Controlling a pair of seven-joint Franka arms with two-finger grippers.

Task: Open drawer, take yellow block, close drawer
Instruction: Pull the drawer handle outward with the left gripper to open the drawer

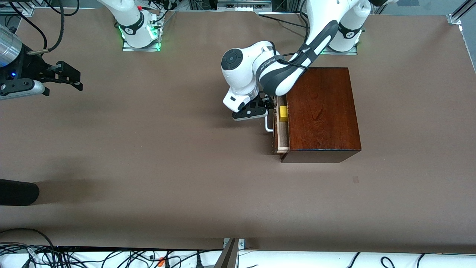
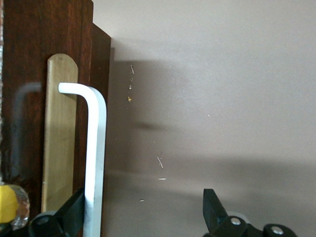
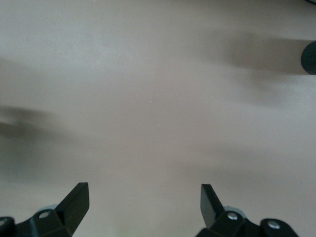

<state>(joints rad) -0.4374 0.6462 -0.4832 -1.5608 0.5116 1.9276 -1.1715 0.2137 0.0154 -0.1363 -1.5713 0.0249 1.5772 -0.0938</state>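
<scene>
You are looking at the drawer (image 1: 281,130) standing slightly pulled out of the dark wooden box (image 1: 321,109), which is sitting on the bench (image 1: 148,167) toward the left arm's end, close to the edge where the arm bases stand. The yellow block (image 1: 283,113) is lying inside the drawer's pale interior, in the narrow gap that is showing between the drawer front and the box.

Your left end effector (image 1: 260,111) is sitting low in front of the drawer, right at the white handle (image 1: 268,125). In the left wrist view its fingers (image 2: 74,212) are standing spread apart, with the handle bar (image 2: 96,158) running just inside one finger and the other finger well clear of it, so it is released and not clamped on the bar. The yellow block (image 2: 7,203) is peeking in at the edge of that view, just beside the end effector, with the drawer front between them.

Your right end effector (image 1: 68,78) is waiting up in the air over the bare bench near the right arm's end, its fingers (image 3: 76,202) spread wide and gripping nothing.
</scene>
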